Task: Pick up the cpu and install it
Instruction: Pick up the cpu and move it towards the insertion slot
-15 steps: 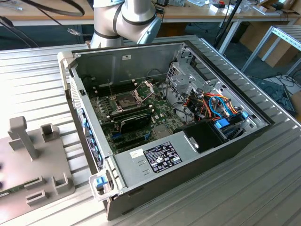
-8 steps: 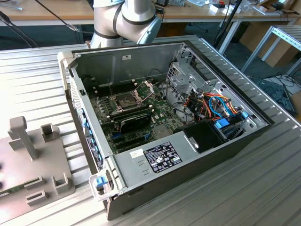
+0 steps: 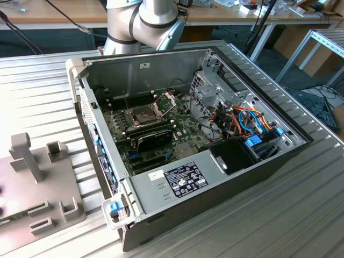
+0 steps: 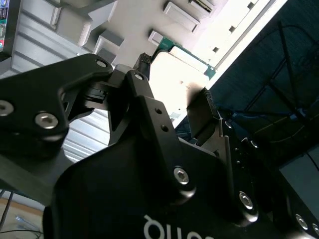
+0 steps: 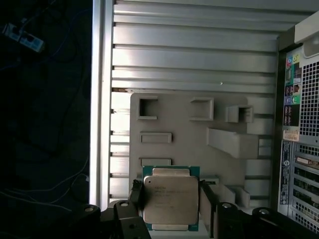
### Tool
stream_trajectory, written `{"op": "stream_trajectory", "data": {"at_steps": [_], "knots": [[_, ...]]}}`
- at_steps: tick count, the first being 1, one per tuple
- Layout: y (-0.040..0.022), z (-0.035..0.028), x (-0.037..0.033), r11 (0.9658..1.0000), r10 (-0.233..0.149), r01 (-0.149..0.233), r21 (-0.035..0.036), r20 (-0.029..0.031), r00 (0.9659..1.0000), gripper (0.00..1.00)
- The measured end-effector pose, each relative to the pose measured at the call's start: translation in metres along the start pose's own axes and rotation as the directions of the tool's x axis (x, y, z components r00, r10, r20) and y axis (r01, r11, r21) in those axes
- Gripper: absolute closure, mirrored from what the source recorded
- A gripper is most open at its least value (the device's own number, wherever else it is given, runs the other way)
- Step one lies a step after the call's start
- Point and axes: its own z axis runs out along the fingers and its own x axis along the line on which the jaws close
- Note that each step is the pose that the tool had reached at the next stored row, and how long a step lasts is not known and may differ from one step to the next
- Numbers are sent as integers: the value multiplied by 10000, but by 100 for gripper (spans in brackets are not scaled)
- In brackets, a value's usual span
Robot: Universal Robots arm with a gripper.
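**Jaws closed on the cpu over the fixture plate**

In the first wrist view the gripper (image 5: 170, 200) has its jaws drawn in to about the chip's width, not fully together. The cpu (image 5: 170, 198) sits squarely between them. The two black fingers (image 5: 136, 196) stand one at each of two opposite edges of the chip, and as far as can be seen they press against it. Its dull silver lid faces the camera, with a thin green border showing around it. In the second wrist view the same chip (image 4: 177, 82) appears as a washed-out pale square caught between the fingertips.

The cpu is over the grey fixture plate (image 5: 184, 134), at the edge of the plate with raised blocks and shallow rectangular pockets spread beyond it. The chip is already well clear of the plate.

The plate lies on the ribbed metal table (image 5: 189, 55), just beside the open computer case (image 3: 215, 177) — on the exterior view's left of it. Inside the case the motherboard (image 3: 183, 129) lies flat. On it, toward the far side, the socket (image 3: 144, 114) is open with its hinged frame (image 3: 166, 100) tilted up. A black expansion card (image 3: 155, 141) sits just nearer than the socket. The arm (image 3: 142, 21) rises behind the case at the far side of the table — well apart from the socket.
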Motion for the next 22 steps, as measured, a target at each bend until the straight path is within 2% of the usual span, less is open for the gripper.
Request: {"op": "stream_trajectory", "data": {"at_steps": [7,10,16,18,22], "knots": [[1,-12,-2,10000,1,-1,1,1,10000,45],[0,-10,-29,10000,0,0,1,0,10000,45],[-4,-6,-146,10000,0,0,1,0,10000,45],[-6,-1,-236,10000,0,0,0,1,10000,45],[-9,2,-322,10000,1,-1,1,0,10000,45]]}}
